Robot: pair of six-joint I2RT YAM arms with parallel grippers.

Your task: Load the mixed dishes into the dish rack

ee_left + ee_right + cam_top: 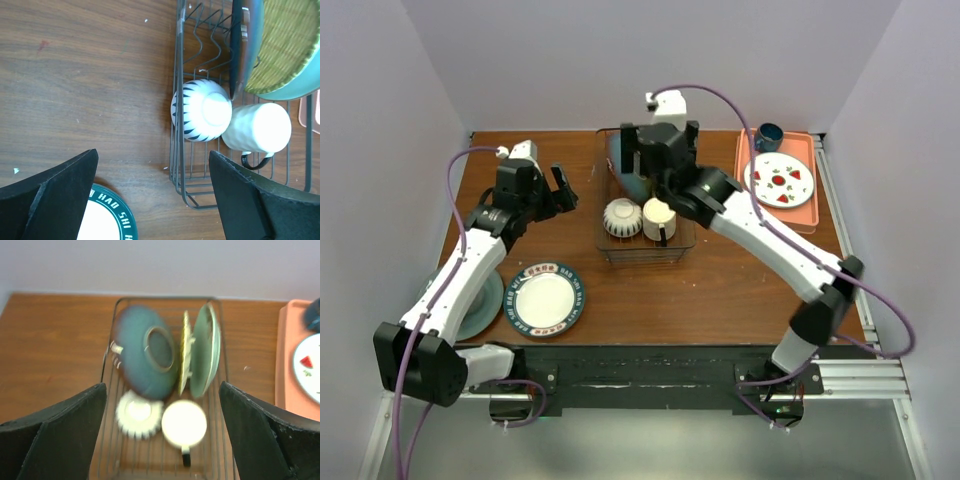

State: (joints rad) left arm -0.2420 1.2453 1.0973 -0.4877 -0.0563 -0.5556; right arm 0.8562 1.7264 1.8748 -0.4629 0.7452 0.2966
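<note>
Both arms were stretched forward; the left gripper [560, 190] and the right gripper [660, 150] were opened wide

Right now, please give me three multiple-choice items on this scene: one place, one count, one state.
1. Where is the striped bowl? A on the bare wood; B in the dish rack; C held by a gripper.
2. How many dishes lie on the orange tray? A two; B four; C none.
3. How is the left gripper? A shut tight; B open and empty; C closed on a fork.
Answers: 1 B, it sits upside down between the wires beside the cream mug. 2 A, a blue mug and a red-marked plate. 3 B, its jaws stand wide apart, nothing between.
</note>
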